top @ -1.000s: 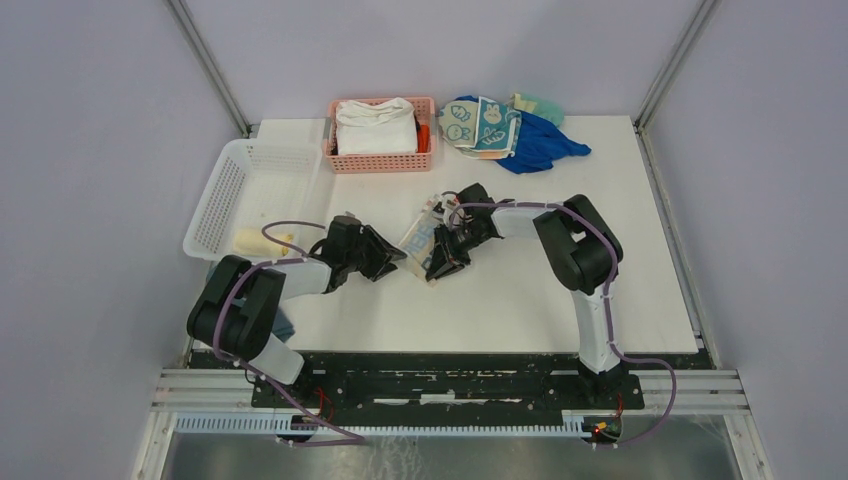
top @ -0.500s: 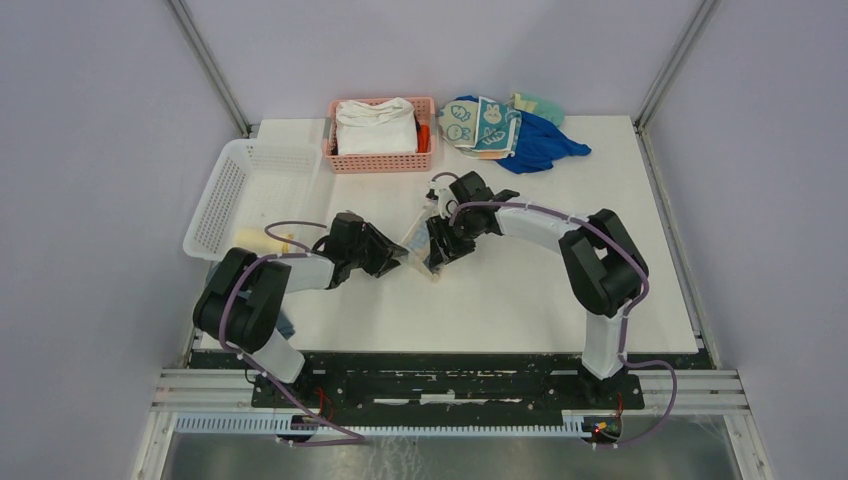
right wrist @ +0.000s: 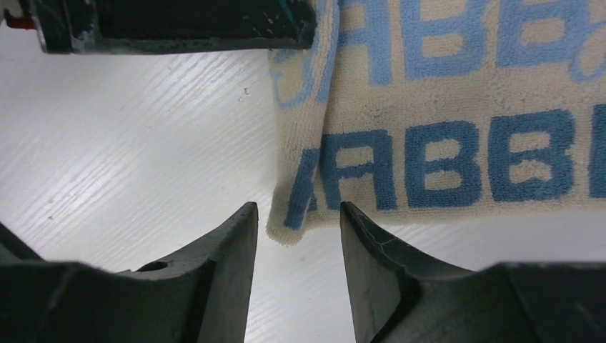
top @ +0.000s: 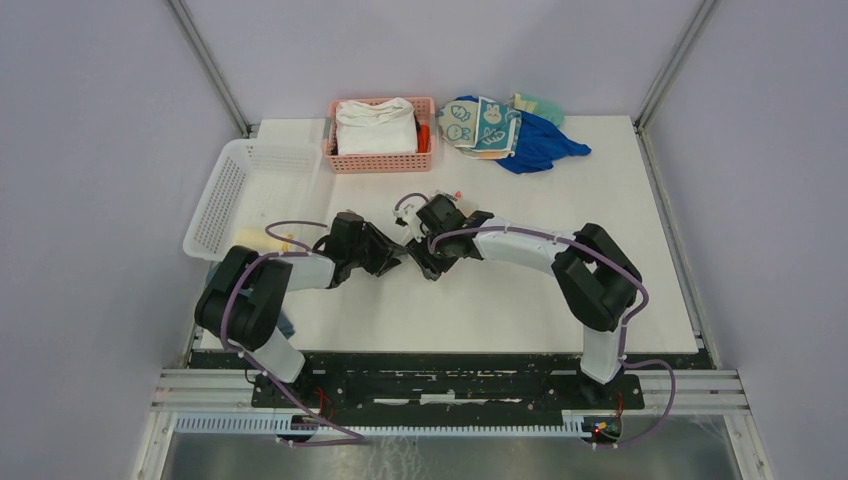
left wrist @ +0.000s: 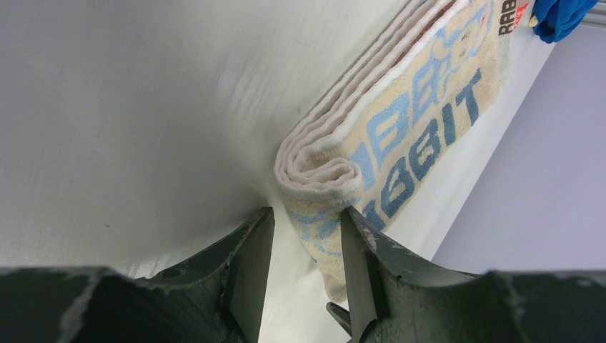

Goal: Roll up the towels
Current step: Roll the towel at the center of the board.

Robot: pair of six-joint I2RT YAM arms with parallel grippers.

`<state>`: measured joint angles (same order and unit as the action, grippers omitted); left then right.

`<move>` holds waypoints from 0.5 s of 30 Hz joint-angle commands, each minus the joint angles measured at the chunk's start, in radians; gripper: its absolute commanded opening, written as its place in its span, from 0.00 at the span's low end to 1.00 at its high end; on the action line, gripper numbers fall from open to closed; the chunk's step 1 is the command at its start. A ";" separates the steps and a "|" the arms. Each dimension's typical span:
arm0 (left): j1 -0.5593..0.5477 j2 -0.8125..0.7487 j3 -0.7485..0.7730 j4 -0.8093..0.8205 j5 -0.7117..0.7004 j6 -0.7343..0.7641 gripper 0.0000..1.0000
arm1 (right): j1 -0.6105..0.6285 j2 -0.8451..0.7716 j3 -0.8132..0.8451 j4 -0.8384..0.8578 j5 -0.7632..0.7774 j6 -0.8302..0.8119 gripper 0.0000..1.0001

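Observation:
The beige towel with blue "RABBIT" lettering (left wrist: 400,136) lies folded in a long strip on the white table, its near end curled into a small roll. My left gripper (left wrist: 306,214) is open around that rolled end; the cloth brushes the right finger and stands off the left one. My right gripper (right wrist: 296,207) is open low over the table, with the towel's corner (right wrist: 300,214) just ahead of its tips. In the top view both grippers (top: 398,262) (top: 425,265) meet mid-table and hide most of this towel. A pale rabbit-face towel (top: 460,125) lies at the back. A yellow roll (top: 255,240) lies in the white basket.
A white basket (top: 250,165) stands at the left and a pink basket (top: 380,162) holding thick white folded cloth (top: 375,125) at the back. A blue cloth (top: 545,145) and a green one (top: 540,103) lie at the back right. The left gripper's finger (right wrist: 171,25) shows in the right wrist view.
My right gripper has opened, let go of the towel's edge and turned almost in place, close to the left gripper. The left gripper has barely moved.

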<state>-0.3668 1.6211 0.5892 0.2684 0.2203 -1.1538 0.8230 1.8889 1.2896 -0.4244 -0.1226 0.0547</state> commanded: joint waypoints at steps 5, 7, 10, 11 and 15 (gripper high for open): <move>-0.001 0.066 -0.037 -0.150 -0.080 0.011 0.49 | 0.037 0.018 -0.027 0.061 0.111 -0.076 0.50; 0.000 0.068 -0.038 -0.149 -0.079 0.009 0.49 | 0.039 0.016 -0.037 0.070 0.103 -0.077 0.49; 0.001 0.071 -0.041 -0.143 -0.073 0.006 0.49 | 0.048 0.015 -0.047 0.077 0.104 -0.092 0.49; 0.000 0.073 -0.042 -0.141 -0.070 0.005 0.48 | 0.052 0.016 -0.050 0.078 0.107 -0.098 0.50; 0.000 0.071 -0.046 -0.138 -0.068 0.001 0.48 | 0.072 0.028 -0.052 0.076 0.144 -0.117 0.53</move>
<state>-0.3668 1.6321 0.5896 0.2867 0.2222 -1.1637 0.8726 1.9026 1.2415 -0.3786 -0.0257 -0.0277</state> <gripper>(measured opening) 0.482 0.517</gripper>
